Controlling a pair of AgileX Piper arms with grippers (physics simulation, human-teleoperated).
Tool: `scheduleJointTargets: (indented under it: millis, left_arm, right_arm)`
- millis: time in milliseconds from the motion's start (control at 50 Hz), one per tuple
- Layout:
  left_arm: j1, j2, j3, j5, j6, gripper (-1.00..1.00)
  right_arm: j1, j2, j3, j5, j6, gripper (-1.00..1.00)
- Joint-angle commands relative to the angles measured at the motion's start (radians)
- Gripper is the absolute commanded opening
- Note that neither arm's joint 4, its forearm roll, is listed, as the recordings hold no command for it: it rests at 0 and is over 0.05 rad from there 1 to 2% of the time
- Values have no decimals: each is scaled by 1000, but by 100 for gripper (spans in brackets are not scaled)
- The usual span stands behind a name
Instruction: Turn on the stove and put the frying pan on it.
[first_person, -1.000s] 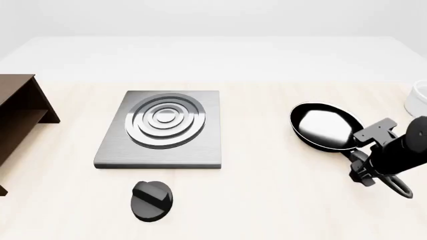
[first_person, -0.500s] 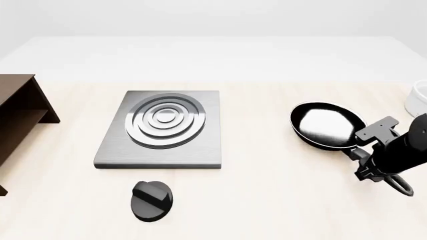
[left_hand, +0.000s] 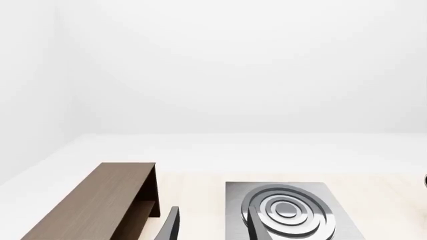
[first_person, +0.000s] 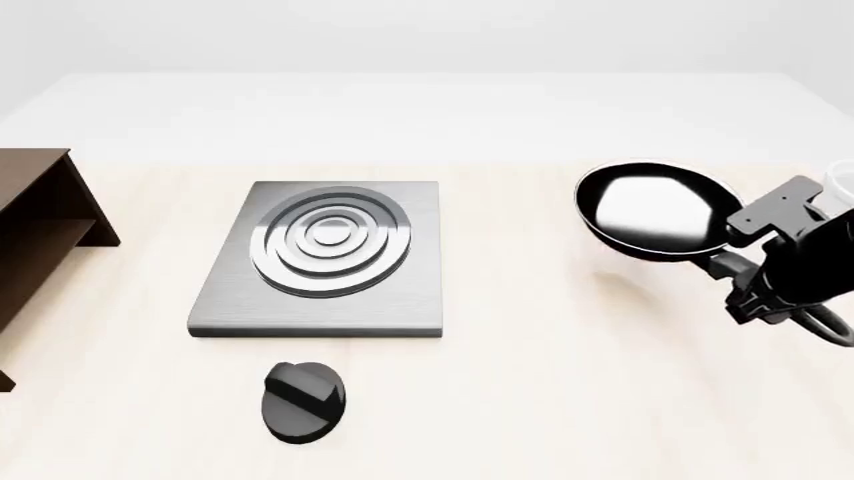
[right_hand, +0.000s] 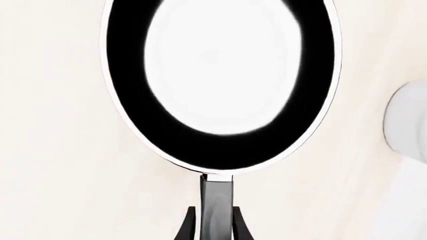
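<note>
Pan (first_person: 654, 215) hangs above the surface (first_person: 534, 380) at far right, its handle pinched by the right gripper (first_person: 738, 272). Carry it level leftward over the stove (first_person: 324, 255); its knob (first_person: 304, 398) looks untouched.

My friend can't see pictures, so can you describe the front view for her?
The right gripper holds the black frying pan by its handle, right of the grey stove. A round black knob lies nearer the camera.
</note>
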Motion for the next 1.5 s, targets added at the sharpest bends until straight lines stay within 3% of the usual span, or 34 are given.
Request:
scheduleJointTargets:
  millis: [20, 280, 680, 1200, 1500]
  left_arm:
    - [0, 0, 0, 0, -2, 100]
    - [0, 0, 0, -1, -3, 100]
    - [1, 0, 0, -2, -2, 100]
    - [-4, 0, 0, 3, 3, 100]
    - [-5, 0, 1, 6, 2, 100]
  right_arm:
    - [24, -75, -78, 96, -8, -100]
    - [81, -85, -135, 156, -34, -100]
    - [241, -34, -238, 203, 6, -100]
    - [453, 84, -330, 174, 13, -100]
    - [561, 159, -483, 229, 40, -100]
